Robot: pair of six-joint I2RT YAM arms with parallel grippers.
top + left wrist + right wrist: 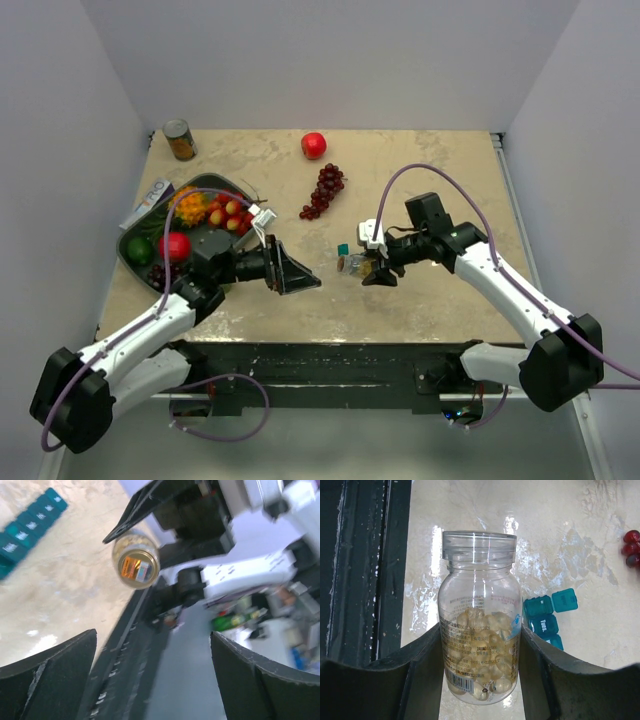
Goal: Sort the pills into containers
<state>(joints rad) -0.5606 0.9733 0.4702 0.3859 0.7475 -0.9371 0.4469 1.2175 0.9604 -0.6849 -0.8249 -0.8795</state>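
I'm gripping the pill bottle in one claw.
My right claw (479,642) is clamping the capped clear pill bottle (479,595) over the tabletop (430,160); the teal pill organiser (551,614) is lying near it, and my left claw (152,637) is standing wide apart.

Teal pill organiser (543,622) was partly hidden behind the pill bottle (479,580) and the right gripper (479,635); the bottle's label print was unreadably small.
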